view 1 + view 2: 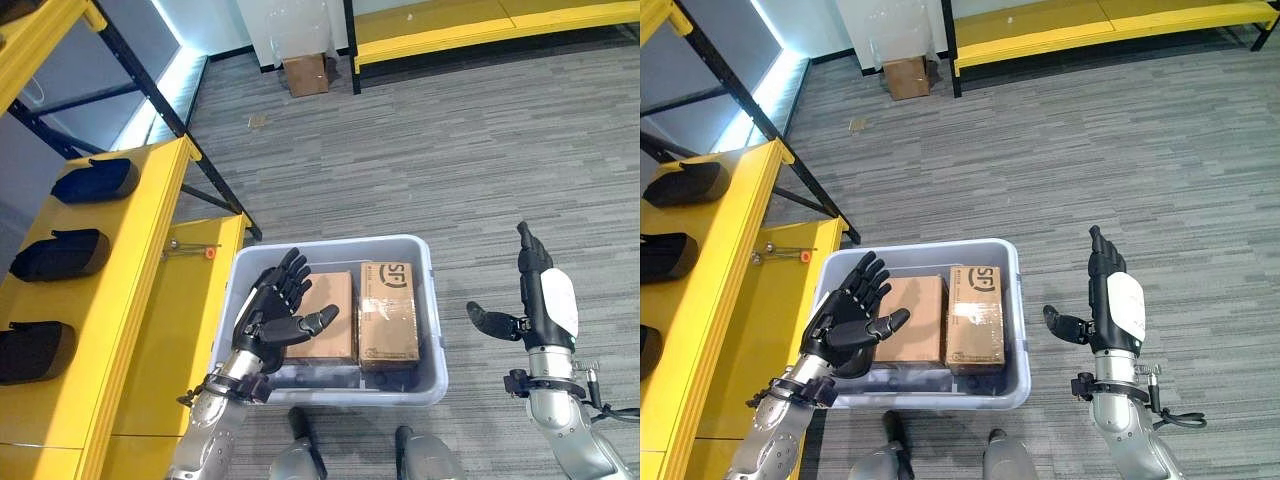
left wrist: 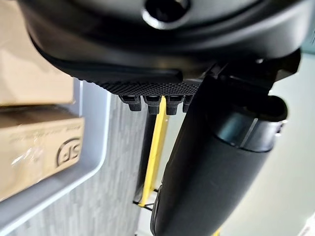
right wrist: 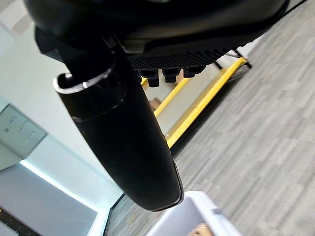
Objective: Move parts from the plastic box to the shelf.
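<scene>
Yellow shelf (image 1: pixel 130 330) at far left carries three dark parts (image 1: pixel 62 254) in a row on its left side; a small tool with an orange tip (image 1: pixel 192 250) lies on the shelf's lower ledge near the box's far left corner. Just right of the shelf, the grey plastic box (image 1: pixel 425 300) sits on the grey carpet (image 1: pixel 420 150) and holds two cardboard boxes side by side: left cardboard box (image 1: pixel 335 300), right cardboard box (image 1: pixel 388 312). Left hand (image 1: pixel 268 318) hovers above the box's left side, fingers spread and straight, thumb pointing right over the left cardboard box, holding nothing; contact with the cardboard cannot be told. Right hand (image 1: pixel 535 290) is raised to the right of the box, well apart from it, fingers straight and pointing away, thumb out to the left, empty. A small brown carton (image 1: pixel 306 73) stands far off by another yellow shelf (image 1: pixel 480 25).
</scene>
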Controlling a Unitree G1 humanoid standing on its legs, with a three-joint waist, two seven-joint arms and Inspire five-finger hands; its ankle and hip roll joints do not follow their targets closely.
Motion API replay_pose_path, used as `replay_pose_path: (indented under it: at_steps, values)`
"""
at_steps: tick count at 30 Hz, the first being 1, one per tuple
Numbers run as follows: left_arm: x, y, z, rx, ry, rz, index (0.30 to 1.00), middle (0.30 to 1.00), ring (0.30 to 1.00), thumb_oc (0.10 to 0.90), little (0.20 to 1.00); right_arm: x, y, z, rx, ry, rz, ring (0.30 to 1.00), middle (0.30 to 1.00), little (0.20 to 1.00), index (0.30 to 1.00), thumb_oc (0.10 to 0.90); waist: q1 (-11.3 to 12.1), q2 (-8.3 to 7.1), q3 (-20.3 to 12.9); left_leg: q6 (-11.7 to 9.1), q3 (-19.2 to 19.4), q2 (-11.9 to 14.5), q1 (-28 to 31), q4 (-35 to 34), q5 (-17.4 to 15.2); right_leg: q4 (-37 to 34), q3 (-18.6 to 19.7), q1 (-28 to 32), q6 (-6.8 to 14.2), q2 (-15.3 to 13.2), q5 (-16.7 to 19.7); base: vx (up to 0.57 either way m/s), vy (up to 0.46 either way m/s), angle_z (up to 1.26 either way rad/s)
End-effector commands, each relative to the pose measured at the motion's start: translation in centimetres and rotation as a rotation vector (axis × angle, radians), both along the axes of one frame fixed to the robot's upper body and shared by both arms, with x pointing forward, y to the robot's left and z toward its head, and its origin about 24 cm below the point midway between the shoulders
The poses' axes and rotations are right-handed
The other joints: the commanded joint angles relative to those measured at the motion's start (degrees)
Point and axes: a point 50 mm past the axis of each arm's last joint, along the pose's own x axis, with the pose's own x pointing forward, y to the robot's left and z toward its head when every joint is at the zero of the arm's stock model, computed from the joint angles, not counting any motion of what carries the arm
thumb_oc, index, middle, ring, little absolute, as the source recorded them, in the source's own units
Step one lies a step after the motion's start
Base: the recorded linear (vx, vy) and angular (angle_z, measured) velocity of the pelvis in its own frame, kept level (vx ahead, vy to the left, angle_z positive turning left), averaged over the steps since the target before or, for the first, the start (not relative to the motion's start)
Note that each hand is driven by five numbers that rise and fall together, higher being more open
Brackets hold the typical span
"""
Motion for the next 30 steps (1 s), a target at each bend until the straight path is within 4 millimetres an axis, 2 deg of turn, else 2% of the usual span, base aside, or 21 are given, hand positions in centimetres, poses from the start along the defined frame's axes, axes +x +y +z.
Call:
replay_pose_path:
  at_steps: [1,6,10,11,13,21,23,27,30]
  values:
    - [0.1,2.2,5.6,0.02,-0.285,0.077,1.0,1.0,1.0,0.9,1.0,1.4,1.9,4.8,-0.004,-0.242,0.116,1.0,1.0,1.0,1.0,0.9,3.5,-2.45,-4.6,-6.4,-1.7,3.3,1.1,0.1,-6.5,-8.7,-0.1,0.0,2.9,-6.4,6.4,0.01,0.085,0.25]
    - [-0.2,2.3,5.7,0.02,-0.271,0.085,1.0,1.0,1.0,0.9,1.0,1.6,2.6,5.3,-0.023,-0.27,0.134,1.0,1.0,1.0,1.0,0.9,5.2,-3.35,-5.2,-6.2,-2.3,2.6,1.4,-1.3,-6.5,-12.5,-1.9,0.9,4.2,-7.5,8.8,0.0,0.015,0.22]
    - [-0.1,2.1,5.8,0.018,-0.269,0.066,1.0,1.0,1.0,0.9,1.0,2.2,3.1,6.5,-0.059,-0.326,0.158,1.0,1.0,1.0,1.0,0.9,6.8,-3.9,-5.1,-6.1,-3.2,2.7,0.4,-0.9,-6.5,-13.1,-3.4,1.6,4.1,-7.4,8.8,-0.01,-0.047,0.12]
    - [0.0,1.8,5.9,0.016,-0.27,0.041,1.0,1.0,1.0,0.9,1.0,2.7,3.6,7.5,-0.097,-0.369,0.192,1.0,1.0,1.0,1.0,0.9,8.2,-4.23,-5.0,-6.1,-4.1,2.8,-0.6,-0.4,-6.3,-13.0,-4.3,2.3,3.8,-7.1,8.3,-0.01,-0.07,0.24]
    - [0.0,1.6,5.9,0.015,-0.266,0.019,1.0,1.0,1.0,0.9,1.0,3.0,4.3,8.4,-0.156,-0.39,0.261,1.0,1.0,1.0,1.0,0.9,9.5,-4.48,-4.9,-6.2,-5.0,2.8,-1.4,0.2,-6.3,-12.9,-5.1,2.8,3.5,-7.0,7.9,0.01,-0.082,0.36]
    - [0.1,1.7,6.2,0.025,-0.267,-0.027,1.0,1.0,1.0,0.9,1.0,3.6,6.5,10.8,-0.365,-0.413,0.459,1.0,1.0,1.0,1.0,0.9,12.2,-4.93,-3.9,-6.4,-7.5,2.9,-4.1,1.7,-5.9,-11.0,-6.5,2.9,2.5,-6.3,6.1,0.0,-0.051,0.17]
    - [0.2,1.8,6.4,0.035,-0.273,-0.059,1.0,1.0,1.0,0.9,1.0,4.1,7.5,12.0,-0.463,-0.438,0.528,1.0,1.0,1.0,1.0,0.9,13.7,-5.02,-2.9,-6.6,-9.0,2.9,-5.7,2.5,-5.5,-9.0,-7.1,2.4,1.7,-5.8,4.7,-0.01,-0.069,0.24]
    - [0.1,1.8,6.6,0.043,-0.288,-0.087,1.0,1.0,1.0,0.9,1.0,4.5,8.2,13.4,-0.555,-0.484,0.57,1.0,1.0,1.0,1.0,0.9,15.0,-5.05,-1.5,-6.6,-10.6,2.7,-7.3,3.1,-5.1,-6.6,-7.7,1.6,1.1,-5.4,3.4,-0.02,-0.06,0.23]
    - [0.3,1.6,7.3,0.052,-0.33,-0.125,1.0,1.0,1.0,0.9,1.0,5.4,9.3,14.7,-0.651,-0.481,0.64,1.0,1.0,1.0,1.0,0.9,17.0,-4.57,1.5,-6.9,-12.7,2.4,-9.8,3.5,-4.1,-2.4,-8.6,-1.0,0.0,-4.5,1.4,-0.12,-0.131,0.28]
